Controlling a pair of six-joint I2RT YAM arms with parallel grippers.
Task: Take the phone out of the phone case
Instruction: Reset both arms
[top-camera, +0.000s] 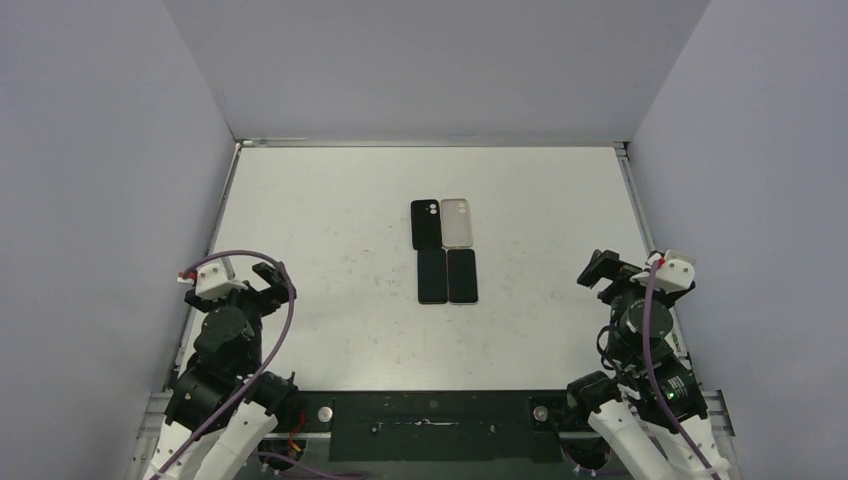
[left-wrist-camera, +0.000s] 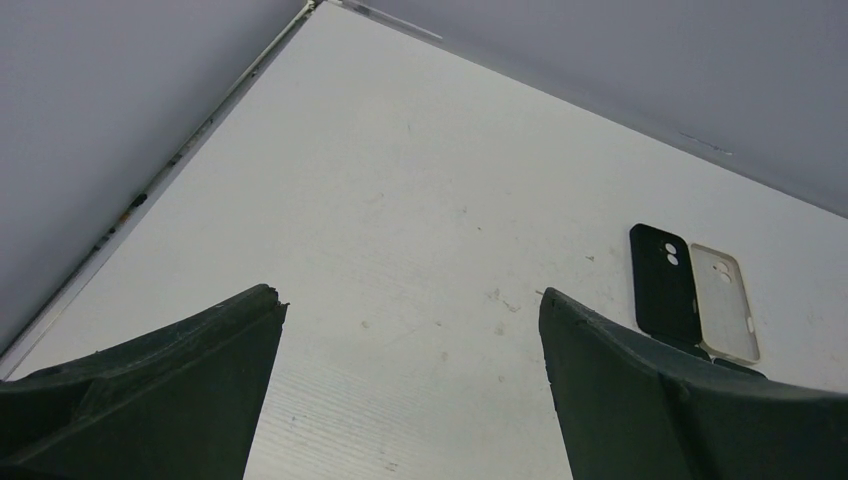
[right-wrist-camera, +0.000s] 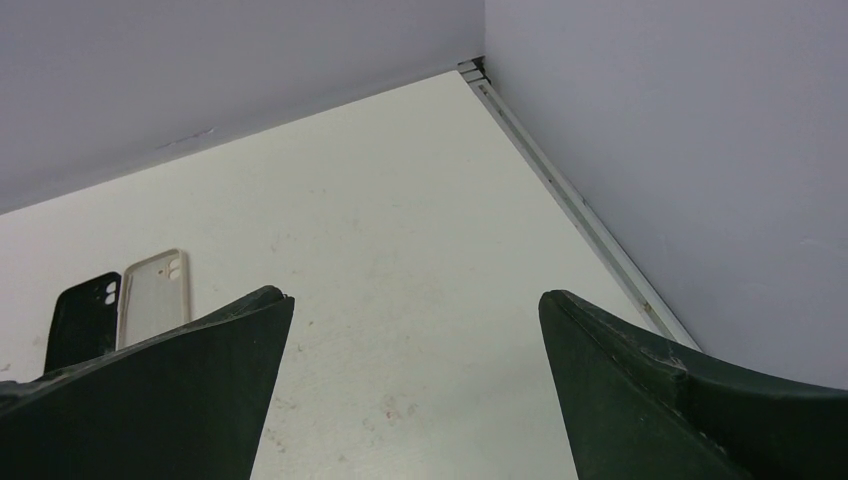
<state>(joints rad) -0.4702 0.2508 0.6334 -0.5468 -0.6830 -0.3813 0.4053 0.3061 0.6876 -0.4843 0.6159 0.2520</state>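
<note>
Top view: black case and clear case side by side at the middle of the table. Two dark phones lie just nearer, touching. The left gripper and right gripper are well apart from them. Left wrist: fingers spread, empty. Right wrist: likewise. Phones likely stiff, slick and fragile; cases soft, so peel at a corner rim.

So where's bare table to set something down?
Wide bare table left of the black case and right of the pale case; also behind them, to the back wall. Crowded only mid-table: both cases plus two dark phones packed together.
</note>
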